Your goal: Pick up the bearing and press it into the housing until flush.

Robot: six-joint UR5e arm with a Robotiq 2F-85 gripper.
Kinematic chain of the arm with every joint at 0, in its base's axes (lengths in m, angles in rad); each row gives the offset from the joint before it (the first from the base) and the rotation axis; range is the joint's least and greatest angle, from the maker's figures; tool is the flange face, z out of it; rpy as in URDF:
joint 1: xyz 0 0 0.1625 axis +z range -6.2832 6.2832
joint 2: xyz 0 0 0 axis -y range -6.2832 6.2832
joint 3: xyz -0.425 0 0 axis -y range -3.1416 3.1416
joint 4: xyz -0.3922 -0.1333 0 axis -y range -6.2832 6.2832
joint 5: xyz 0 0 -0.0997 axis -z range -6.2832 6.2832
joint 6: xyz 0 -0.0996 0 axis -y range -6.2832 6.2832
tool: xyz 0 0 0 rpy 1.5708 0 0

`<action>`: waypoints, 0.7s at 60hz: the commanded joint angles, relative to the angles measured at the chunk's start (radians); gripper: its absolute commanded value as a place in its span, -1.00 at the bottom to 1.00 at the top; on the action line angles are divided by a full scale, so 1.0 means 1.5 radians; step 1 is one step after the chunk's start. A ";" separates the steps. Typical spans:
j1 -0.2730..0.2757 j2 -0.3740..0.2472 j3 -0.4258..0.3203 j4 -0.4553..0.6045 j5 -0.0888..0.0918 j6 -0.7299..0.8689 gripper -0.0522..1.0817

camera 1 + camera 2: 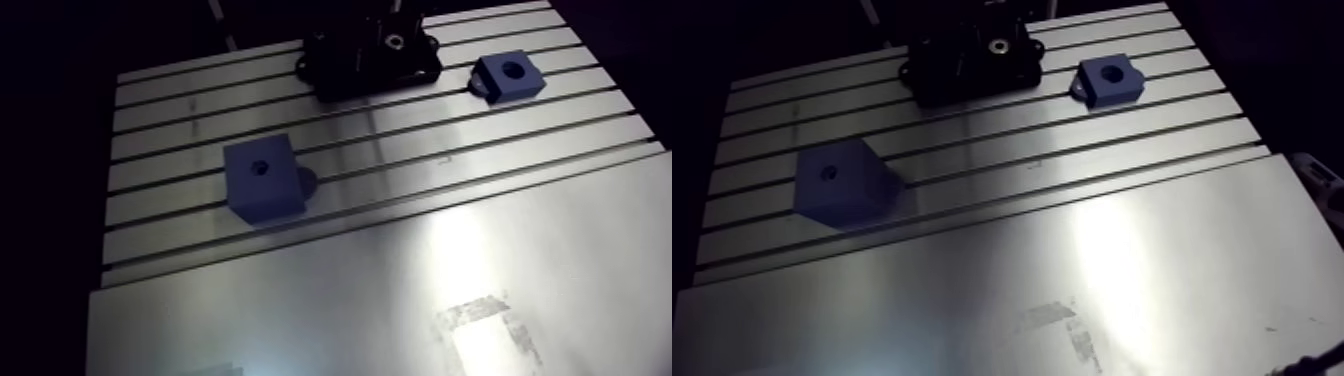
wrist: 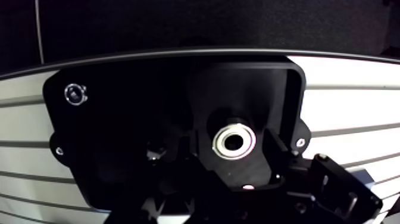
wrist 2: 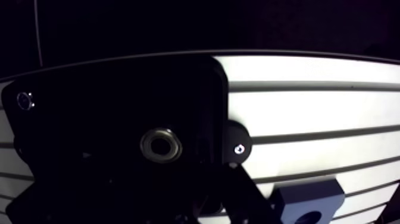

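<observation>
The black housing (image 1: 345,72) lies at the far edge of the slotted table (image 1: 400,170). My gripper (image 1: 395,30) comes down right over it. In the wrist view the housing (image 2: 119,149) is a dark plate with rounded corners. A silver ring, the bearing (image 2: 234,140), sits in the right half of the housing, directly under my gripper. Dark gripper parts flank the ring. I cannot tell whether the bearing rests in the housing's bore or hangs just above it.
A large blue block (image 1: 262,180) with a small hole stands mid-table on the left. A smaller blue block (image 1: 510,76) with a round bore lies to the right of the housing. A smooth metal plate (image 1: 400,310) covers the near part of the table.
</observation>
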State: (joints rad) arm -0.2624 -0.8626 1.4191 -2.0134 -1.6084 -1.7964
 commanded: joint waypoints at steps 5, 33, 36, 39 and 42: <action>0.000 0.000 0.000 0.000 0.000 0.000 -0.25; -0.001 0.001 0.001 0.000 0.000 0.000 -0.14; -0.001 0.001 0.001 0.000 0.000 0.000 -0.14; -0.001 0.001 0.001 0.000 0.000 0.000 -0.14; -0.001 0.001 0.001 0.000 0.000 0.000 -0.13</action>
State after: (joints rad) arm -0.2638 -0.8612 1.4211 -2.0134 -1.6084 -1.7971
